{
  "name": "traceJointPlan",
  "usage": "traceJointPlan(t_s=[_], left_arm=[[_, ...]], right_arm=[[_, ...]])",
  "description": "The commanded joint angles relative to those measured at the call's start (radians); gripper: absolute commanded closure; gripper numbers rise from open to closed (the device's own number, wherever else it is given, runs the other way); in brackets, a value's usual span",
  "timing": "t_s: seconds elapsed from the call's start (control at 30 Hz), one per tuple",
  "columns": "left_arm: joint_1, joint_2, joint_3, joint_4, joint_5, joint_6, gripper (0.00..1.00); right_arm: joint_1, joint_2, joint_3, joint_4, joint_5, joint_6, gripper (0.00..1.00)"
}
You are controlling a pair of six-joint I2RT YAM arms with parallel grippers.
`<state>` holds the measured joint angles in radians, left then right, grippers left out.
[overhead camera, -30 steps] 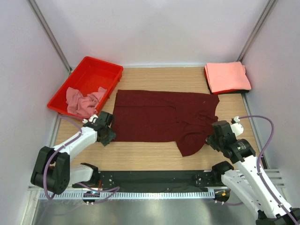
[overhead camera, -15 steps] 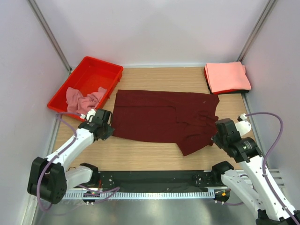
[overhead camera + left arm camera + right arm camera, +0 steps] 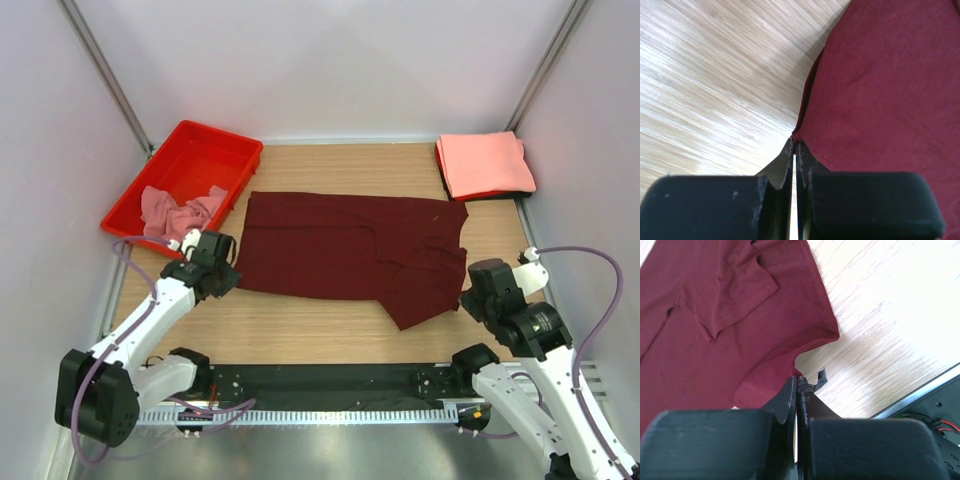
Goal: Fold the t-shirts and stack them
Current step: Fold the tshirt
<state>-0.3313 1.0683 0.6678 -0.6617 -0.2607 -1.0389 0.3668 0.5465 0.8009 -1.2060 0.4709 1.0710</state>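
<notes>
I see the maroon t-shirt (image 3: 350, 255) spread flat on the wooden table (image 3: 330, 335) in the middle of the overhead frame, lying sideways. Most of it is smooth. Its right part is rumpled, with a sleeve folded over the body and a flap of cloth sagging toward the lower right. A salmon-pink shirt (image 3: 485, 165) lies neatly folded in the upper right corner of the table. A dusty pink shirt (image 3: 175, 218) sits crumpled at the near end of the red tray (image 3: 215, 150) in the upper left.

My left arm stretches from its base at the lower left up and to the right, low over the table. The left gripper (image 3: 232, 280) is at the maroon t-shirt's lower left corner. In the left wrist view its jaws are pressed together, with the very tip of that corner (image 3: 797, 140) nipped between them.

My right arm rises from the lower right, with the wrist turned toward the left of the frame. The right gripper (image 3: 466, 296) meets the cloth's lower right edge. The right wrist view shows its jaws closed tight, pinching the hem (image 3: 785, 375) just beside a curled notch in the fabric.
</notes>
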Motion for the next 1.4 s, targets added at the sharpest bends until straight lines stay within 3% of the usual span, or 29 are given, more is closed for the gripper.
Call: traceJointPlan(t_s=[0.0,0.67,0.93,1.37], left_arm=[[0.006,-0.039,0.039,-0.029,-0.017,0.013,0.99],[-0.072,-0.145,0.027,-0.102,-0.072,-0.033,1.00],[-0.072,-0.013,0.116,-0.055,-0.086,0.003,1.00],[-0.052,0.281,0.335,-0.024,-0.169,0.088,1.00]], right_arm=[[0.004,-0.011,0.047,-0.020,0.038,-0.009,0.99],[0.004,-0.115,0.089,-0.152,0.074,-0.003,0.99],[0.003,0.001,0.089,0.029,0.098,-0.061,0.99],[-0.003,0.273,0.227,0.270,0.241,-0.336,0.99]])
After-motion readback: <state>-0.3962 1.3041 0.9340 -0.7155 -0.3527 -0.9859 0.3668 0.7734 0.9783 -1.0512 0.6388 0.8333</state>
